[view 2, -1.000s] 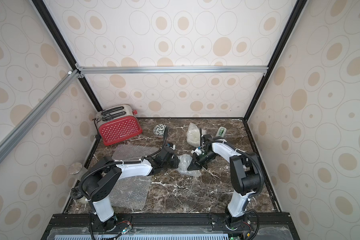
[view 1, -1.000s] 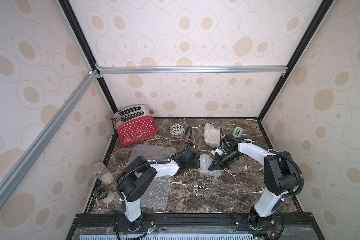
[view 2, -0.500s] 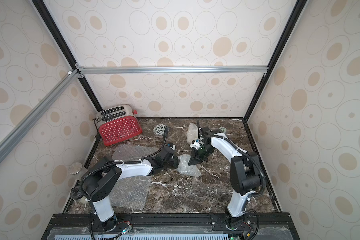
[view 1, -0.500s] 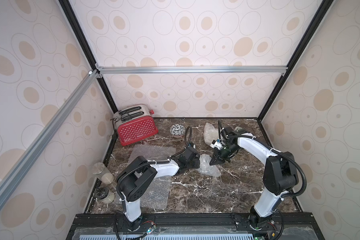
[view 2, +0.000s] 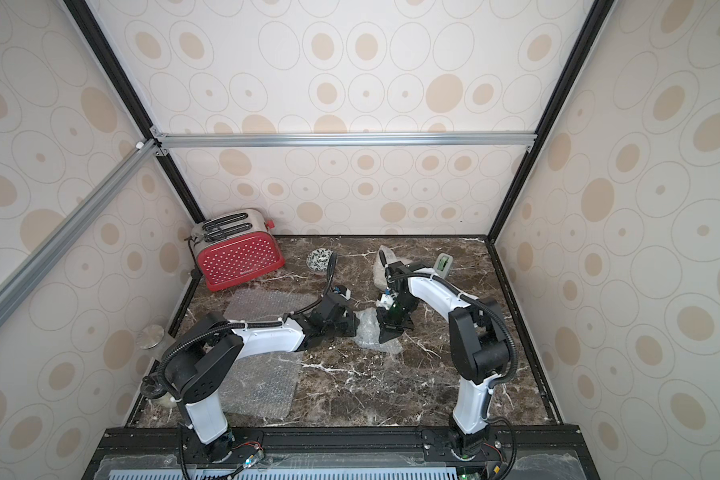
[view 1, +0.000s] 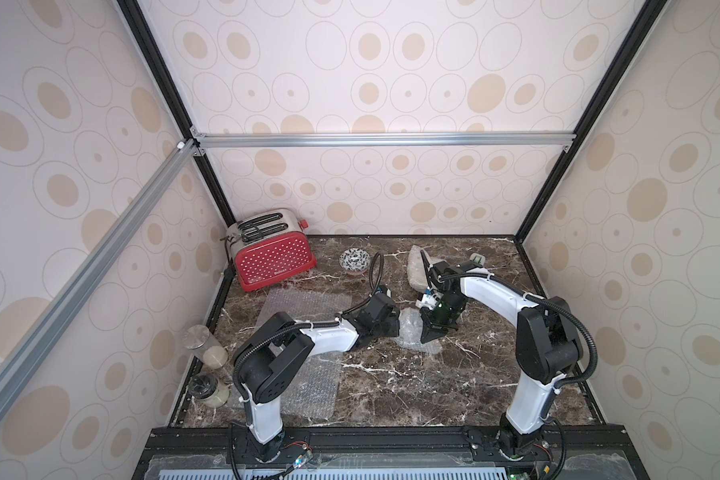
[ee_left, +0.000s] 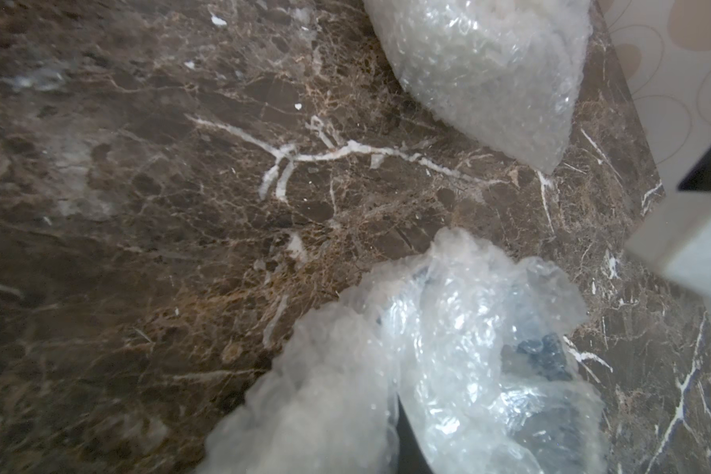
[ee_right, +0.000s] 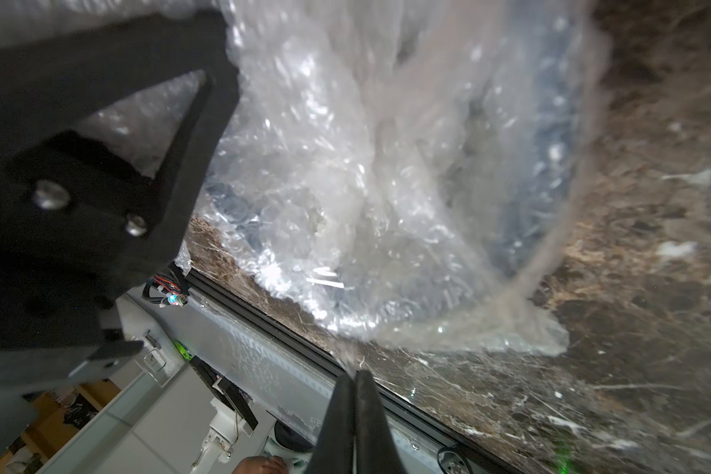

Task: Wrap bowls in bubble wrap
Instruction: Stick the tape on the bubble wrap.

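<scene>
A crumpled bubble wrap [view 1: 410, 330] [view 2: 368, 328] bundle lies mid-table between both grippers. A blue-patterned bowl [ee_left: 544, 355] shows dimly through it. My left gripper [view 1: 393, 326] [ee_left: 403, 443] is at the bundle's left side, shut on bunched wrap that hides most of its jaws. My right gripper [view 1: 429, 336] [ee_right: 354, 375] points down at the bundle's right front, shut on a thin stretched corner of the wrap. A bowl with black leaf pattern [view 1: 355, 261] [view 2: 320, 259] sits bare at the back. Another wrapped bundle [view 1: 417, 270] [ee_left: 489, 69] lies behind the right arm.
Two flat bubble wrap sheets [view 1: 304, 305] [view 1: 312, 386] lie under and beside the left arm. A red toaster [view 1: 273, 253] stands back left, two jars [view 1: 206, 349] along the left wall, a tape dispenser [view 2: 443, 264] at the back right.
My right gripper rose, then came forward and down over the bundle, drawing the wrap's corner with it. The left arm has stayed still.
</scene>
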{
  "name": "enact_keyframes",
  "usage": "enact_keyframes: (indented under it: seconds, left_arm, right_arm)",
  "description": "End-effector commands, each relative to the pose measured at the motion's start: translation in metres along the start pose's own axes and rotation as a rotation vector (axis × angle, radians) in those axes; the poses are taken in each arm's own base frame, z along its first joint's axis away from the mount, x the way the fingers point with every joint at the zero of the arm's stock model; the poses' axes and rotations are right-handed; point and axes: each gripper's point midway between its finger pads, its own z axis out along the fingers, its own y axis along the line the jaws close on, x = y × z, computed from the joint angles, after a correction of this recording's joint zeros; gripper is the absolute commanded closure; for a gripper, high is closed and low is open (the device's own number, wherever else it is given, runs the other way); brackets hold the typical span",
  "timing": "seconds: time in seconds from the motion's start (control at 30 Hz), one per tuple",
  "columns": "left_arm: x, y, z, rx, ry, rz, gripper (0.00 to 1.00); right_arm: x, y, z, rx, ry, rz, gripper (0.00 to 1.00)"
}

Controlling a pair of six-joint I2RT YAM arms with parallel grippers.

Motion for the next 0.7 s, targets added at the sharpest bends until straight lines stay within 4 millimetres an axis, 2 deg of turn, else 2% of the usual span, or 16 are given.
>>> enact_keyframes:
  seconds: [0.0, 0.43, 0.67]
  left_arm:
    - [-0.021, -0.01, -0.009, 0.028, -0.06, 0.0, 0.84]
    - [-0.022, -0.01, -0.01, 0.03, -0.061, -0.002, 0.84]
    - [-0.023, -0.013, -0.01, 0.036, -0.059, 0.001, 0.84]
  right_arm:
    - [0.001, 0.004, -0.011, 0.021, -0.018, -0.032, 0.94]
    - [-0.008, 0.024, -0.042, 0.004, -0.123, -0.103, 0.94]
    - [-0.006, 0.02, -0.029, -0.008, -0.056, -0.088, 0.93]
